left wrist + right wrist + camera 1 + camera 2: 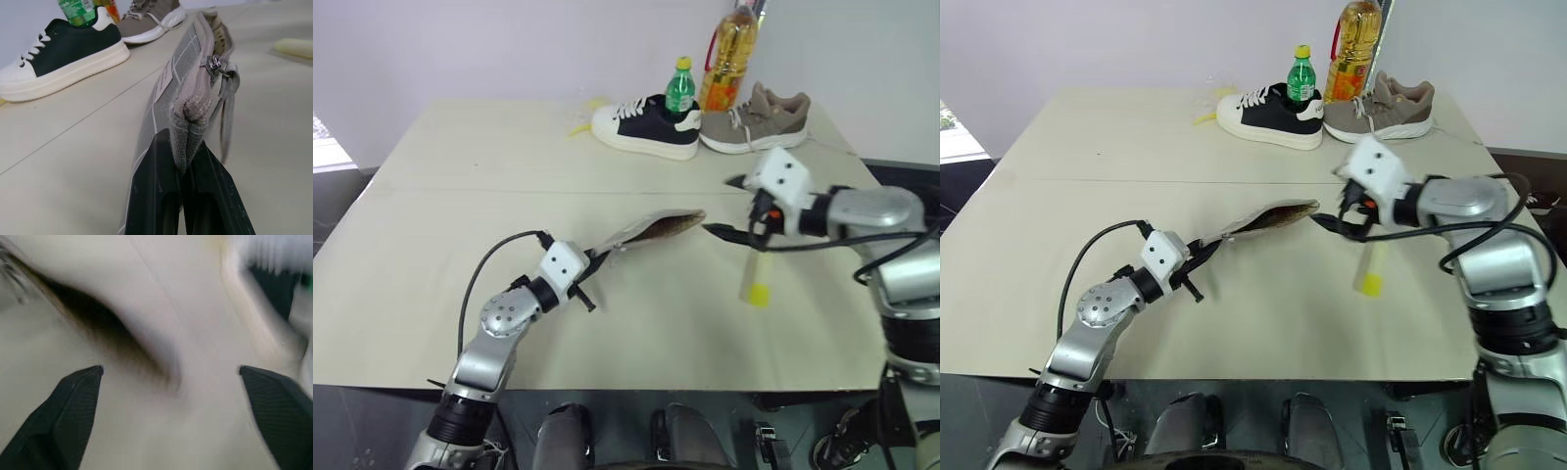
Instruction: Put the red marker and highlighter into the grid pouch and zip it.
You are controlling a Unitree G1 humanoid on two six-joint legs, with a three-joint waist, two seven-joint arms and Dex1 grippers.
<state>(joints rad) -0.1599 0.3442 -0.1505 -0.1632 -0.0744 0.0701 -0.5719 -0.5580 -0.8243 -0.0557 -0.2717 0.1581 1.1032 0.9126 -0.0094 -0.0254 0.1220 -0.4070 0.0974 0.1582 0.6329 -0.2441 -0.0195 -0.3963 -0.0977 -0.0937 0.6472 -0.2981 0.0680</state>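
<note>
My left gripper (590,277) is shut on one corner of the grid pouch (651,230), grey with thin white lines, and holds it tilted up off the table. The pouch's mouth gapes toward the right, and its zipper pull (212,66) hangs near the gripped end. My right gripper (720,206) hovers open just right of that mouth, with nothing between its fingers. The yellow highlighter (756,279) lies on the table below the right gripper. The red marker is out of view.
At the table's far side stand a black-and-white sneaker (641,125) with a green bottle (680,88) in it, a tan sneaker (759,119) and a tall oil bottle (729,59). The beige table (431,294) ends close in front of me.
</note>
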